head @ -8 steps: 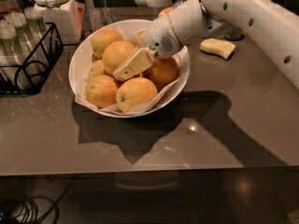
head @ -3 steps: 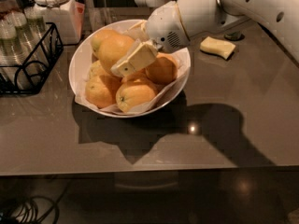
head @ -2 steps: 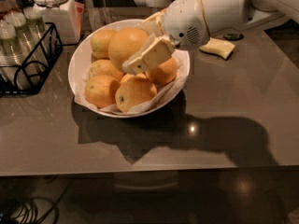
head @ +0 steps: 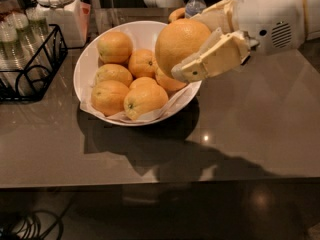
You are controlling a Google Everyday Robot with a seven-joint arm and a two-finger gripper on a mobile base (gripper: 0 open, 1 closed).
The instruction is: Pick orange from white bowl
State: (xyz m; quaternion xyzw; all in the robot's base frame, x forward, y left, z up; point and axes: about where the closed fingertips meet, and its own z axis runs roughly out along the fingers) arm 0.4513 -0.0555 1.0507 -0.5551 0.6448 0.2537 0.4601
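Note:
My gripper [head: 192, 46] is shut on the orange [head: 180, 44], the largest one, with yellow-orange dimpled skin. It holds the orange in the air above the right side of the white bowl [head: 90, 59]. One cream finger [head: 212, 58] lies across the orange's front; the other runs behind its top. The bowl is lined with crinkled white paper and holds several smaller oranges [head: 142, 100]. The arm comes in from the upper right.
A black wire rack [head: 30, 66] with glasses stands at the left. A white-lidded jar [head: 55, 6] and a water bottle [head: 196, 0] stand behind the bowl. The grey table's front edge [head: 160, 179] runs across below.
The gripper closed on the large orange in the bowl and lifted it up and to the right, out of the pile. The smaller oranges stay in the bowl.

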